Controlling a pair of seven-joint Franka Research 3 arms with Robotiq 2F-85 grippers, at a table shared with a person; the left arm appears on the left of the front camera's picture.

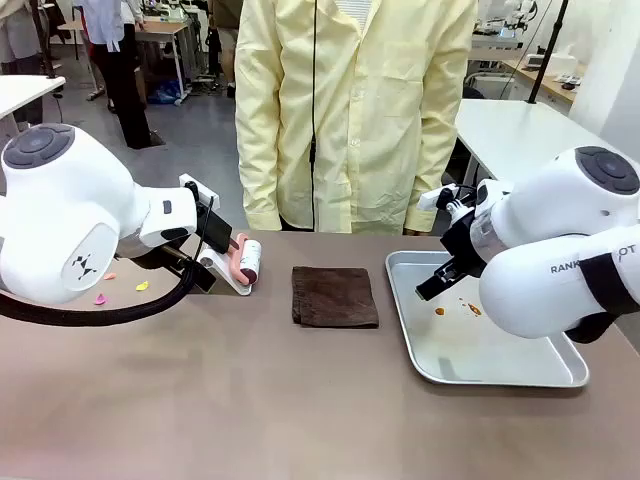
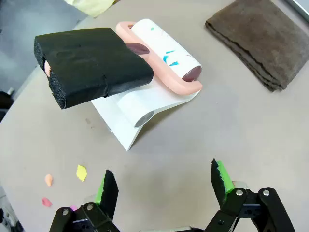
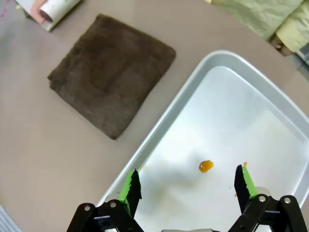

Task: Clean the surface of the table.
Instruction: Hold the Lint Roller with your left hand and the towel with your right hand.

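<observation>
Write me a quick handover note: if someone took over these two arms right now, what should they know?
Left gripper: open, empty, over the table near the lint roller on its stand.
Right gripper: open, empty, over the metal tray, which has orange spots.
A folded brown cloth lies between roller and tray.
Done: nothing visible.
Left to do: coloured scraps lie on the table.

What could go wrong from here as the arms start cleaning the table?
1. The lint roller sits in a white stand; the open left end effector gripping its black foam handle off-centre might drag or tip the stand.
2. The paper scraps lie near the edge of the table; a sweep could push them off.
3. The open right end effector hangs over the orange blob in the metal tray; dipping could smear its pads.
</observation>
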